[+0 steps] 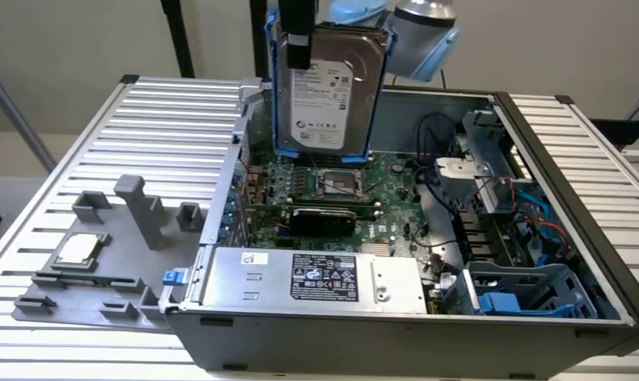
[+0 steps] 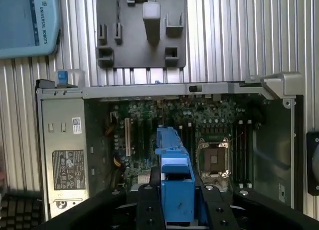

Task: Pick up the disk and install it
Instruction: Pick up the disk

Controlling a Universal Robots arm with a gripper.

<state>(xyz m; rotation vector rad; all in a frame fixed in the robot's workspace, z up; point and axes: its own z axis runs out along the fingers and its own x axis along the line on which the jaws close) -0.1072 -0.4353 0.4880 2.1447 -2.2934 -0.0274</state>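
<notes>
The disk (image 1: 325,95), a silver-grey hard drive with a white label in a blue carrier, hangs upright above the open computer case (image 1: 404,333), over the back of the motherboard (image 1: 340,198). My gripper (image 1: 296,59) is shut on its upper edge, with one black finger lying across the labelled face. In the wrist view the disk (image 2: 174,175) shows edge-on as a blue carrier strip clamped between my two black fingers (image 2: 149,202), and my gripper (image 2: 178,202) looks straight down at the motherboard (image 2: 174,120).
A silver power supply box with a black label (image 1: 319,278) fills the case's near side. A blue drive cage (image 1: 525,290) sits in the corner at the exterior view's right, beside loose cables (image 1: 531,214). A grey fixture plate (image 1: 97,262) with a small square chip (image 1: 78,250) lies on the slatted table (image 1: 171,119).
</notes>
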